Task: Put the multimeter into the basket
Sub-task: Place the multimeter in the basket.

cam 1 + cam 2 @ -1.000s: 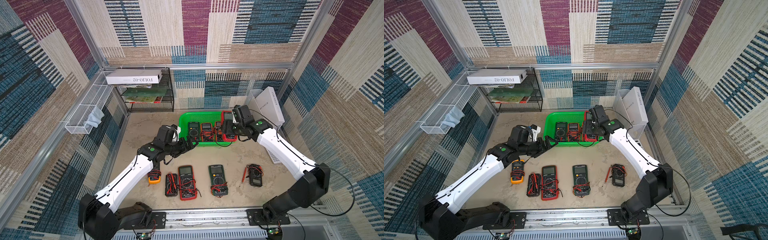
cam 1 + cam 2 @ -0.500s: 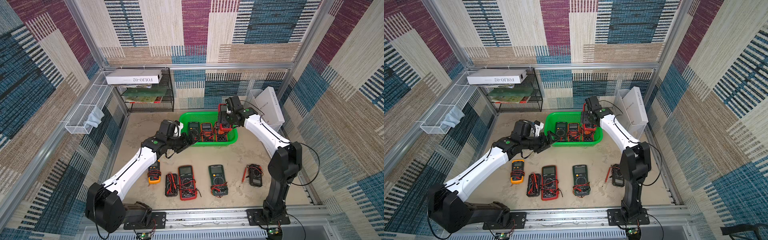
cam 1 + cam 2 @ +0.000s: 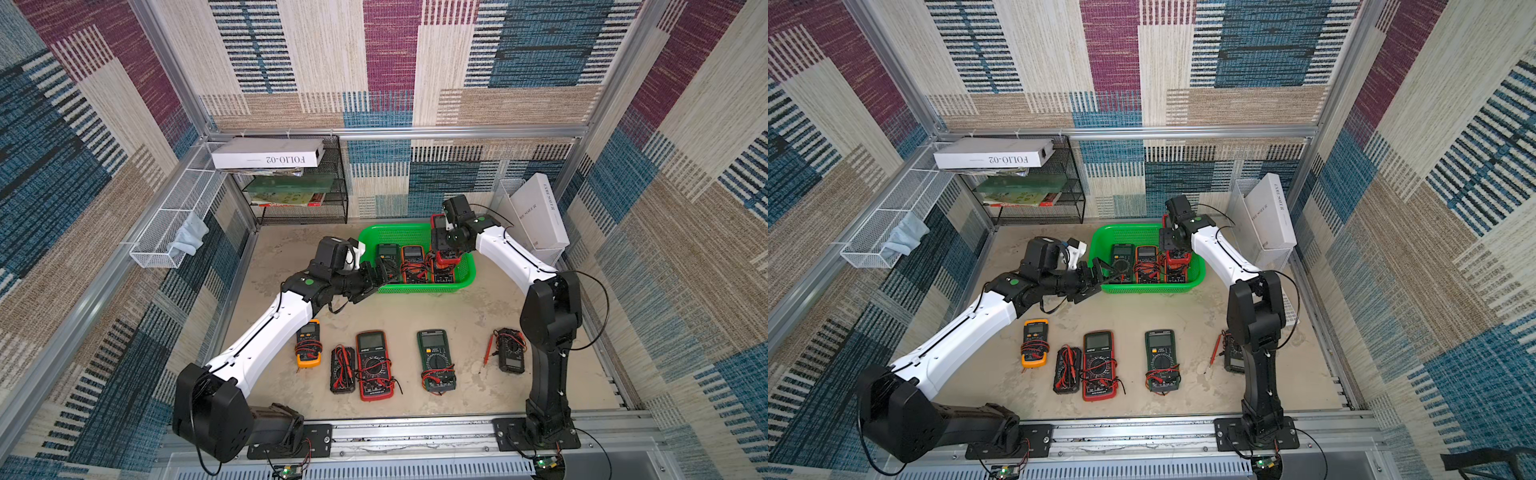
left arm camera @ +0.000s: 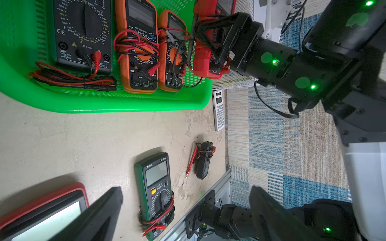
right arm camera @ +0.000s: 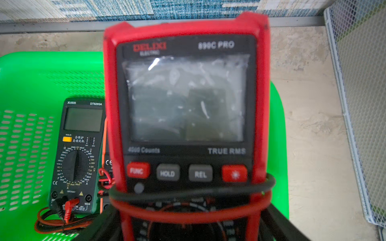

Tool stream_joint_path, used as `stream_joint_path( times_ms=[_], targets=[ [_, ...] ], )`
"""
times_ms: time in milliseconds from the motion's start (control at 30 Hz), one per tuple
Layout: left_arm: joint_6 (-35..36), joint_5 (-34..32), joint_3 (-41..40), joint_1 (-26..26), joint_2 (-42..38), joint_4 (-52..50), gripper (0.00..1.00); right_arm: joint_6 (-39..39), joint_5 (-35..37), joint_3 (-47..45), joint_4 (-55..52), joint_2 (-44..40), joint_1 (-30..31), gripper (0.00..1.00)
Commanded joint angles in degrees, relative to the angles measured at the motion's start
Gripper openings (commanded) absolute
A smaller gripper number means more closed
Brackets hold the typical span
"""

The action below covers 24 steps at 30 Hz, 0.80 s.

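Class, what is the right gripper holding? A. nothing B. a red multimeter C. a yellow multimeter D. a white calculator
B: the right gripper is closed around the red multimeter at one end of the green basket.

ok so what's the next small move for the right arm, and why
Probably lower it until it lies flat: the right gripper holds the red multimeter tilted over the right end of the green basket, beside an orange meter, apparently not yet set down.
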Motion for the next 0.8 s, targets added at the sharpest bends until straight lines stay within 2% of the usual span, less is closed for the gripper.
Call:
stream_joint_path(
  times_ms=[0, 433, 767],
  targets=[
    [0.2, 1.19, -0.03, 0.27, 0.07, 1.13, 1.0, -1.71, -0.52, -1.11, 2.56, -0.07, -0.01, 0.78],
    [-0.13, 3.18, -0.61, 0.64, -0.72, 1.16, 1.0, -1.23, -0.6, -6.59, 3.63, -0.08, 0.03, 0.81],
    [-0.44, 2.95, -1.2, 0.66, -2.01, 0.89, 1.0, -0.52, 1.51, -7.62, 2.91, 0.37, -0.2, 0.95]
  ],
)
